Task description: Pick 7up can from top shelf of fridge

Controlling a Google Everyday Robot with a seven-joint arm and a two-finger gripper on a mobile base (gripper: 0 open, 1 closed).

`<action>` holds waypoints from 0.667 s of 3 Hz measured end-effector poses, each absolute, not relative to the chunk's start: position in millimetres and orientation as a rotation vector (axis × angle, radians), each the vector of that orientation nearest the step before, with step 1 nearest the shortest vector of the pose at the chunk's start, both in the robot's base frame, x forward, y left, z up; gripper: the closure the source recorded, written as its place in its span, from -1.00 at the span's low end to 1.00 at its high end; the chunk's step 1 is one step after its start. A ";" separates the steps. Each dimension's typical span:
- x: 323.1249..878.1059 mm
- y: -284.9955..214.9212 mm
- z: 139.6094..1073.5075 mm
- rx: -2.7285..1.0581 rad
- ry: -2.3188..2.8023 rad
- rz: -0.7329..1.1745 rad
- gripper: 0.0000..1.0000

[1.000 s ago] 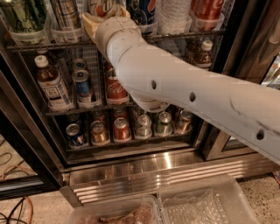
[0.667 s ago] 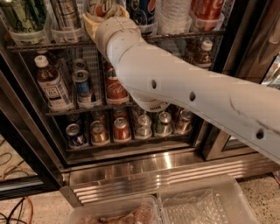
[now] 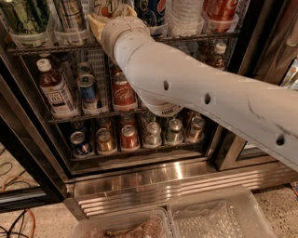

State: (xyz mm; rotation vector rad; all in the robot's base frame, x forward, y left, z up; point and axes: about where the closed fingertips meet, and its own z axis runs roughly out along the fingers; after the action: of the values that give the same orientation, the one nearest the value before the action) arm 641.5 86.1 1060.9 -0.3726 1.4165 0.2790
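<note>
We are inspecting the fridge [image 3: 163,186], whose ribbed steel base panel is showing below the racks. The white arm [image 3: 209,102] is spanning the view from lower right to upper left and is hiding much of the middle rack.

The top shelf [image 3: 42,48] is running along the upper edge of the view, fronted by clear plastic holders [image 3: 186,21]. Below it, a wire rack is carrying a bottle [image 3: 53,88] and short cans, and the lowest rack is carrying a row of small cans [image 3: 130,137]. Two clear plastic bins [image 3: 214,218] are sitting on the floor in front.

On the top shelf a red cola can [image 3: 219,9] is standing to the right and a Pepsi can [image 3: 151,11] nearer the middle. The 7up can [image 3: 111,6] is standing just left of the Pepsi can, upright in its holder and cut off by the top edge.

The gripper [image 3: 100,22] is sitting at the arm's tip, against the lower front of the 7up can. We cannot tell whether it is open or closed, since the wrist is blocking it.

We are judging the approach complete. A grasp is unconfirmed. Lifting the can out of its holder and bringing it clear of the fridge are outstanding.
</note>
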 end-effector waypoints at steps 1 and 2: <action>644.3 77.9 1074.3 -0.403 1.391 0.247 1.00; 646.7 68.3 1090.7 -0.428 1.361 0.213 1.00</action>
State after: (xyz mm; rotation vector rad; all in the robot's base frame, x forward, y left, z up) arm 646.7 68.3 1090.7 -0.4281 1.3609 0.2127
